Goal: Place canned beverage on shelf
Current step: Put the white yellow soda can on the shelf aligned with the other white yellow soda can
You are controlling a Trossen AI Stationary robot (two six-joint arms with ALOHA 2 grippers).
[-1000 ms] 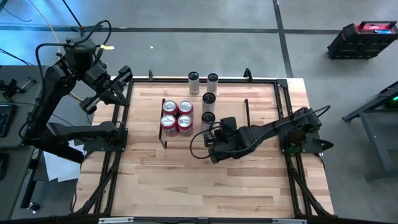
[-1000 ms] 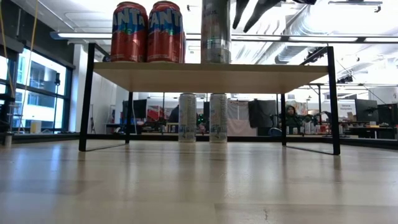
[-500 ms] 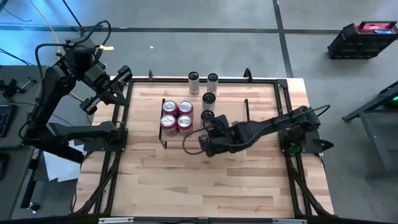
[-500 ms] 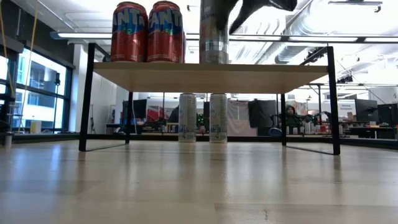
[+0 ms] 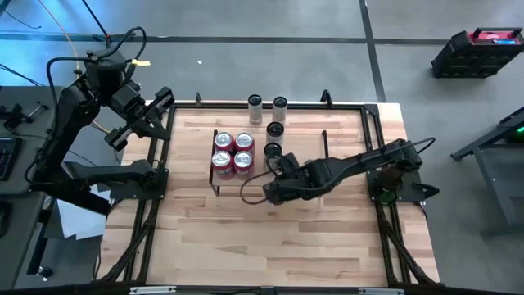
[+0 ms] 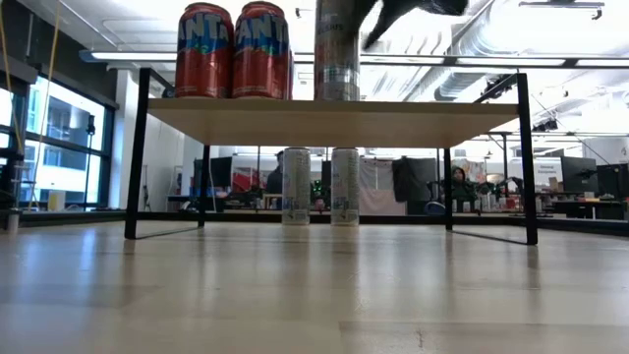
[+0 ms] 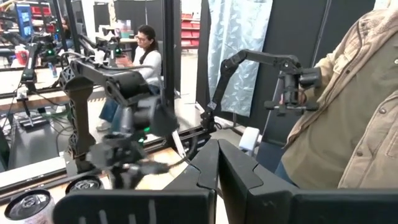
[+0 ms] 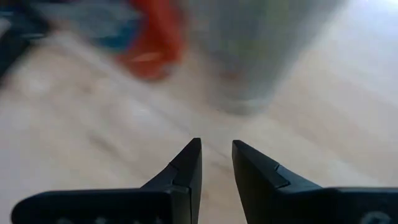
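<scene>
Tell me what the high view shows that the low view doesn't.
Only the high view shows the left arm parked off the table's left edge, the right pincer at the shelf's near edge, and four red cans in a square. Only the low view shows the space under the shelf, with two silver cans on the table behind it. Both show red cans and a silver can standing on the shelf.

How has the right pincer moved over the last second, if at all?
Yes. In the high view the right pincer has slid toward the picture's left along the shelf, ending nearer the red cans.
</scene>
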